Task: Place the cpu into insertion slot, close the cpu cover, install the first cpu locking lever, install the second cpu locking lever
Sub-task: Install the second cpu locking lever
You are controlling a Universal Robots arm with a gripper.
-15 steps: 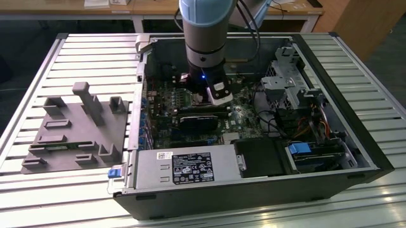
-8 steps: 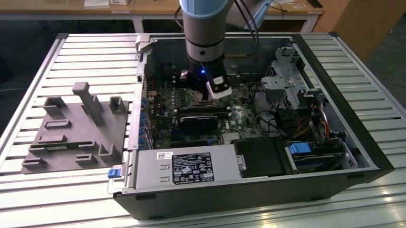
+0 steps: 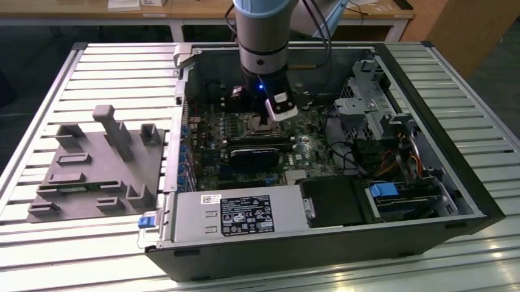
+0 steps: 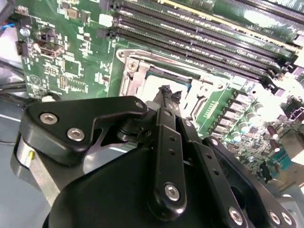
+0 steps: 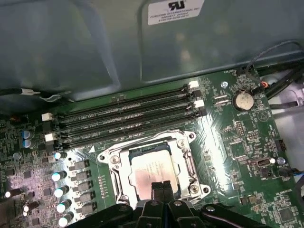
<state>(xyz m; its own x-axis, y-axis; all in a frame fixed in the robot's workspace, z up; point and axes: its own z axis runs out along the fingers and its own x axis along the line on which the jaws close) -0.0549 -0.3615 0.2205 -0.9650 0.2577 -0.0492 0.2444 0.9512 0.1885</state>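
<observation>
While the claw (image 5: pixel 162 189) hangs over the socket (image 5: pixel 154 167), fingertips together and holding nothing, the chip (image 5: pixel 151 170) lies seated directly beneath. The metal frame (image 5: pixel 183 154) surrounds the chip.

Above the socket (image 5: pixel 154 166) the way down is open; memory slots (image 5: pixel 128 118) crowd both sides of it; the gripper (image 5: pixel 163 187) hangs just above its edge; case walls (image 3: pixel 182 115) hem the board.

Lab/workshop: slatted alu bench (image 3: pixel 73 85), open PC case (image 3: pixel 422 121), grey fixture (image 3: pixel 89 176).
</observation>
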